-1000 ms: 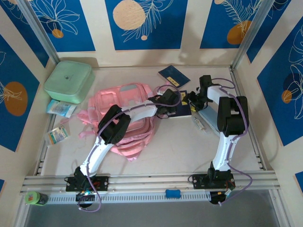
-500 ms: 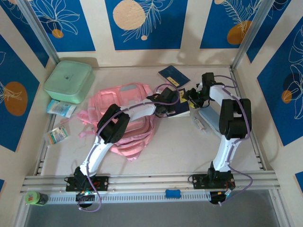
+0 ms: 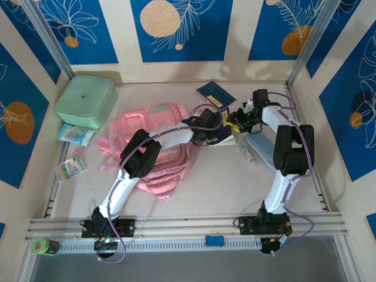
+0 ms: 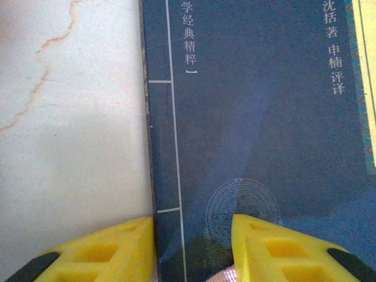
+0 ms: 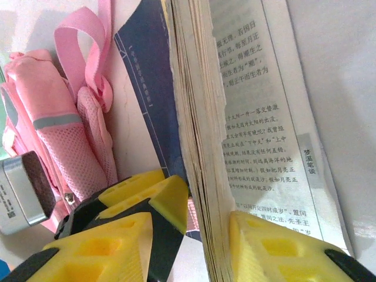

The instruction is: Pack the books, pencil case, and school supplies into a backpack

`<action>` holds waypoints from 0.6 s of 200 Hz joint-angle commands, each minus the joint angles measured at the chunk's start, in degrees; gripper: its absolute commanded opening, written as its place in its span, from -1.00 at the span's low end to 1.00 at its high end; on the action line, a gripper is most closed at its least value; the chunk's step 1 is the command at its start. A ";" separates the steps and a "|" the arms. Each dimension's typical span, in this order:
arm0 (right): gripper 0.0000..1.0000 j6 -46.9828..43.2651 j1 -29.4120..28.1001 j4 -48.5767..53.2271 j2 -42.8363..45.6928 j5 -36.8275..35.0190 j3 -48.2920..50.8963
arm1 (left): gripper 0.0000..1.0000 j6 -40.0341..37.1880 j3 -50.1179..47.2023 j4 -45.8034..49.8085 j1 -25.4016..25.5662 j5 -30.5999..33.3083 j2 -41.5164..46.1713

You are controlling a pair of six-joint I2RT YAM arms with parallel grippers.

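Book: navy book (image 3: 224, 136) lies flat just right of backpack (image 3: 158, 147), long axis running away from left gripper.
Left gripper (image 4: 194, 249): half-open, straddling its spine edge.
Right gripper (image 5: 188, 235): narrowed around lifted page block, opposite edge.

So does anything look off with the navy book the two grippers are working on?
Yes. In the right wrist view the navy book is splayed open, its page block between the right gripper fingers and one printed page folded flat.

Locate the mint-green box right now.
Top external view: the mint-green box sits at the far left corner of the table, behind the small packets and left of the pink backpack.
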State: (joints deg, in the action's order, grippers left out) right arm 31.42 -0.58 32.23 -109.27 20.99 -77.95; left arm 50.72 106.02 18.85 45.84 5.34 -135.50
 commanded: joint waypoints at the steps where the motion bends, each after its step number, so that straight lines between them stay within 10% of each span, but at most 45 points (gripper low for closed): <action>1: -0.27 -1.62 -0.52 3.43 -0.15 2.48 -0.93 | -0.23 -0.62 -1.52 -2.69 -0.62 -2.06 -1.09; 120: -0.97 -1.76 0.09 3.46 1.27 0.63 -1.77 | -0.17 -1.32 -1.27 -3.22 -0.82 -2.77 1.81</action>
State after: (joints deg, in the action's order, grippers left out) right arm 29.74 -0.58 34.72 -109.32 19.88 -78.43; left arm 50.52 105.47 18.33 45.60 4.40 -135.09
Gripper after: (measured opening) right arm 0.056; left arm 0.398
